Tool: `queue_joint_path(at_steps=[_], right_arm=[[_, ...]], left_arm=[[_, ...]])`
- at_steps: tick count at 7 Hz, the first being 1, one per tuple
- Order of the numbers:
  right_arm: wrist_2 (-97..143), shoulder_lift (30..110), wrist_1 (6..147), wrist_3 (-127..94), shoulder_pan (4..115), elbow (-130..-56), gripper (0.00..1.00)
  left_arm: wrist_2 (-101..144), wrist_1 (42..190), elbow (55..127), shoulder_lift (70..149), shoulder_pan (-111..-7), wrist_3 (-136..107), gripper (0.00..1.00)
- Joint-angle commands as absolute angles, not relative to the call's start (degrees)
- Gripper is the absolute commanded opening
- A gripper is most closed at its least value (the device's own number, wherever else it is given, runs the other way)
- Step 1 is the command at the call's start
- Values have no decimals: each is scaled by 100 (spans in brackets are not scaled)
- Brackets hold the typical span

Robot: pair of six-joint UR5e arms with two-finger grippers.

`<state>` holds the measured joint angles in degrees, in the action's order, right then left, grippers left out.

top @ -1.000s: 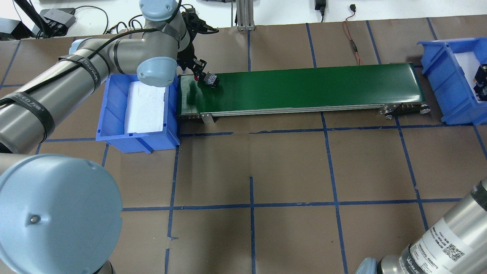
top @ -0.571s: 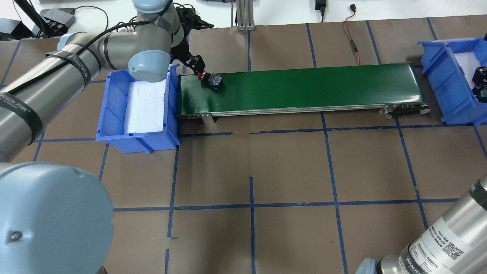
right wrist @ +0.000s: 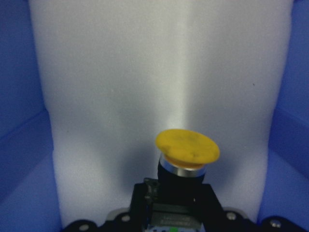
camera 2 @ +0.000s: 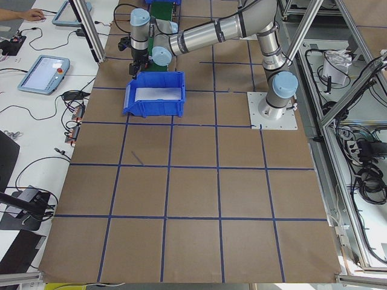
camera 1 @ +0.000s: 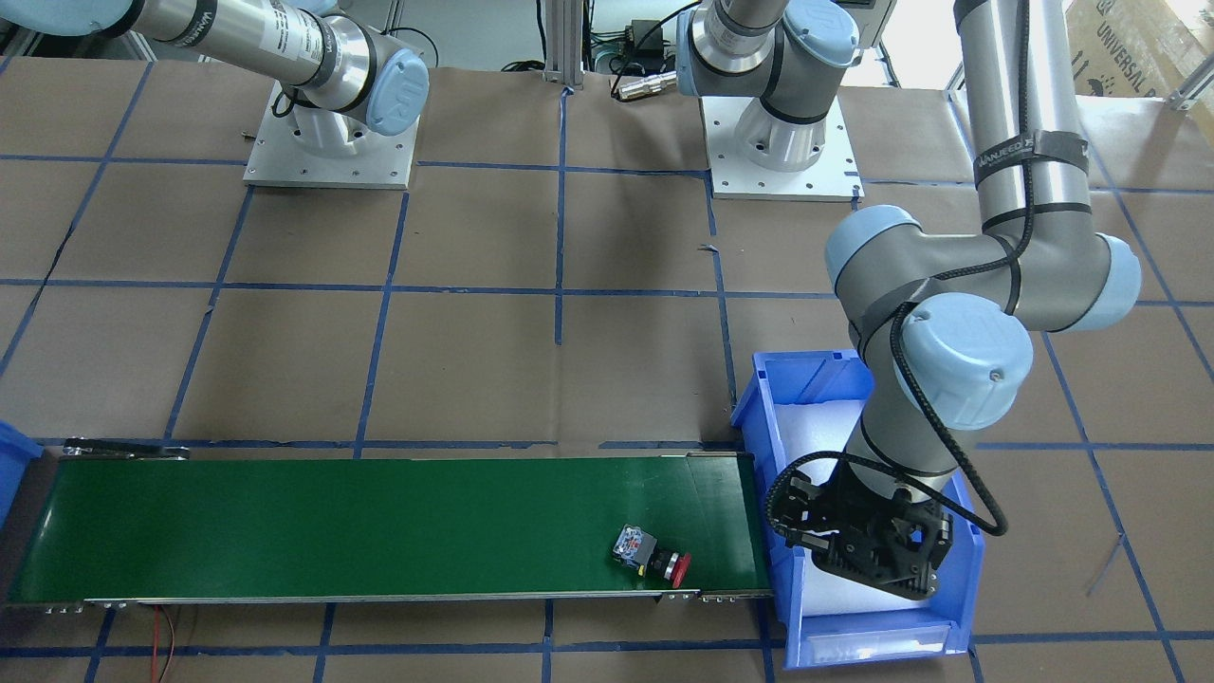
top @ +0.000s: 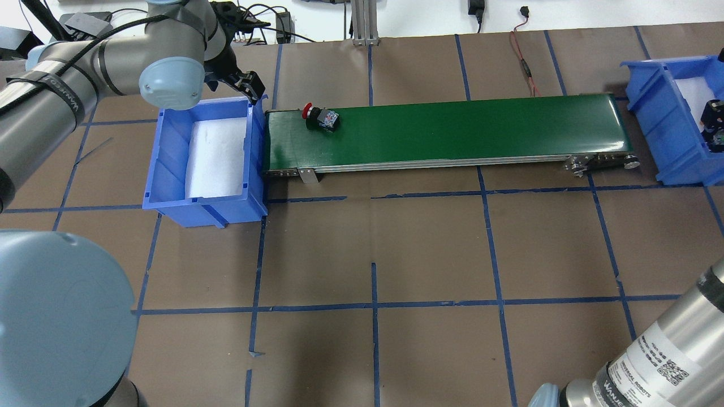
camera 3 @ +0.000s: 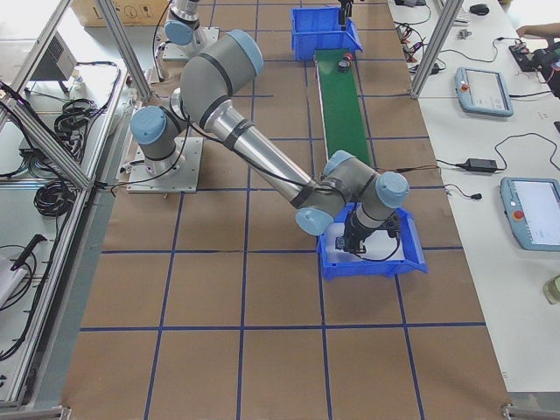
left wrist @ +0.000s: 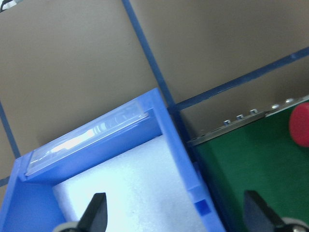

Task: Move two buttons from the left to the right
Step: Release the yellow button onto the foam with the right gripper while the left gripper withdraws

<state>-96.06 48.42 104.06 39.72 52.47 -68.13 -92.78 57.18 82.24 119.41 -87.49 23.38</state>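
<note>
Since a long green conveyor belt [top: 452, 133] runs along the table's far edge, from the left blue bin [top: 164, 169] near the far left corner to the right blue bin [top: 650, 113] at the far right corner, the step in hand is probably the hand-off along it. To do it well, the left arm should lift clear of the belt's left end without brushing its load. The right arm should lower its load onto the white foam [right wrist: 145, 72] before letting go, then be free to meet what arrives at the belt's right end.

The left arm reaches across the left bin, wrist pointing down. The left gripper [top: 251, 87] hangs over that bin's far end, jaws spread wide and empty. The right arm bends down into the right bin, where the right gripper [top: 714, 120] appears closed on the yellow button [right wrist: 187, 154], held over the foam. The red button [top: 320, 117] lies on its side on the belt near its left end, apart from the left gripper.
</note>
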Motion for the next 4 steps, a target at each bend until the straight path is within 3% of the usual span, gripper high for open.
queue_joint_path(at_steps=[1,4], right_arm=[[-9606,4834,10406,3981,5247,-6812,36],[-9598,4834,10406,3981,5247,-6812,44]], left_arm=[[-9307,5722,8357,12058,-8544,2338,100],[-9264,5835,8367,12076,-8245,2338,100]])
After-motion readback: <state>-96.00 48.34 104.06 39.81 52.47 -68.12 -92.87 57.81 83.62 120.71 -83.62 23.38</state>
